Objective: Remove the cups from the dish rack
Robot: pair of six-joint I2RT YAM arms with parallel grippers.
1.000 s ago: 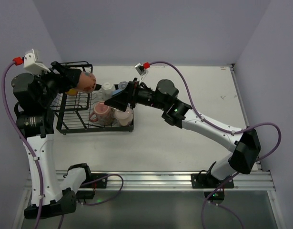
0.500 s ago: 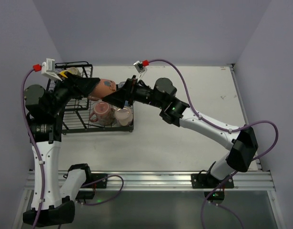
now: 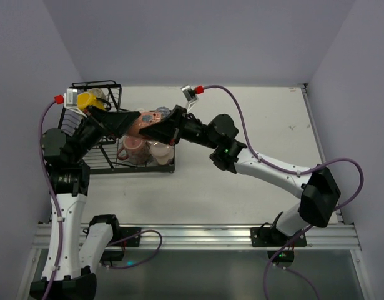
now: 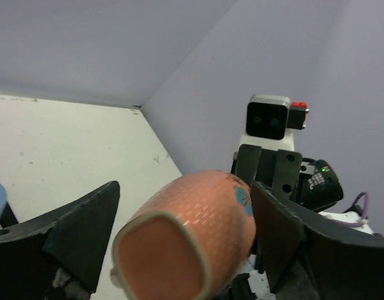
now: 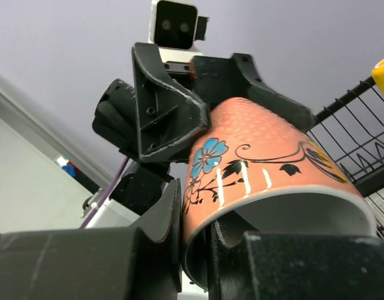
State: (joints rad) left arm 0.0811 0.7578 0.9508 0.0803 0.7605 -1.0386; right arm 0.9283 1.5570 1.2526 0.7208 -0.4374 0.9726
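Right claw is clamping one salmon flowered cup (image 5: pixel 260 162). Other cups (image 3: pixel 132 147) are waiting in the black wire rack (image 3: pixel 92 167), ten o'clock.

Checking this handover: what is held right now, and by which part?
The salmon-orange flower-patterned cup: the right gripper pinches its rim wall, one finger inside. The left gripper flanks its body, opening to let go.
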